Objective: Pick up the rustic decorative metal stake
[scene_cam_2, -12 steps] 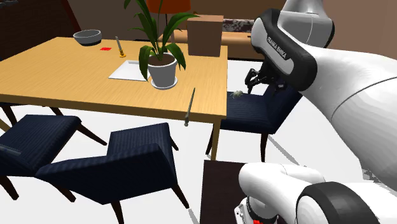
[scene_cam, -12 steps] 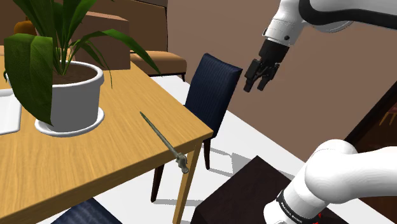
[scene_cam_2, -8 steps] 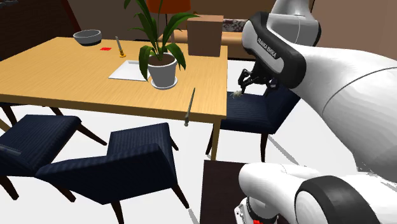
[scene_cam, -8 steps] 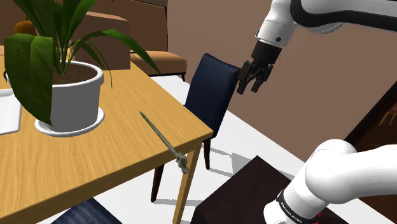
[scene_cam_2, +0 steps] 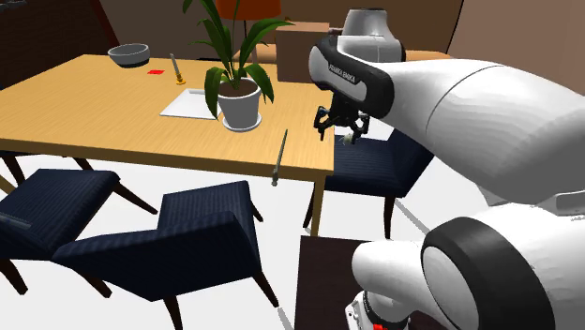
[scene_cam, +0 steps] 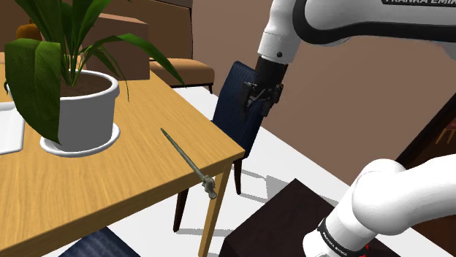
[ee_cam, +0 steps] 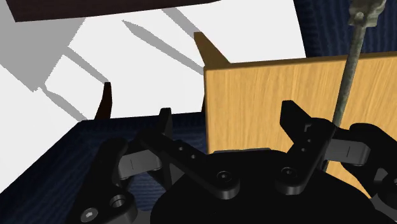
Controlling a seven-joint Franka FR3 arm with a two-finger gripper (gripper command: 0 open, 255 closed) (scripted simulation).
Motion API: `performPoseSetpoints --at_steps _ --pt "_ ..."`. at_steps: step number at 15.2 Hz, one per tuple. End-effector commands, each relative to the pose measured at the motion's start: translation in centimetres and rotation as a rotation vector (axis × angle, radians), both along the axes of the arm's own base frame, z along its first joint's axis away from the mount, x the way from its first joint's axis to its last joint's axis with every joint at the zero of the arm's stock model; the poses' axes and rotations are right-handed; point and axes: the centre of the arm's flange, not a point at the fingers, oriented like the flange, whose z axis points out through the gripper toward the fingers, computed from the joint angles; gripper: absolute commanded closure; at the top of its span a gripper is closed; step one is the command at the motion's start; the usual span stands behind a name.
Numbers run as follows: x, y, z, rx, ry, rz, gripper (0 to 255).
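Gripper [ee_cam: 228, 114] is hovering beside the table [ee_cam: 267, 89] corner, fingers standing apart.
The thin grey stake [ee_cam: 347, 83] is lying on the wood, outside the fingers' gap.

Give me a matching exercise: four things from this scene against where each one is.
1 stake
2 white pot
3 grey bowl
4 gripper

A table corner far from the arm
B above the blue chair
C on a saucer
D one end overhanging the table's edge

Pairs: 1-D, 2-C, 3-A, 4-B.
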Motion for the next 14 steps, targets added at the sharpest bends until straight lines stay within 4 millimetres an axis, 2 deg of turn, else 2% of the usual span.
performPoseSetpoints --at_steps 1,14 --pt "0.8 2.3 -0.7 -0.004 0.010 0.000 0" --pt "6.2 18.2 -6.8 -0.031 0.071 0.007 0"
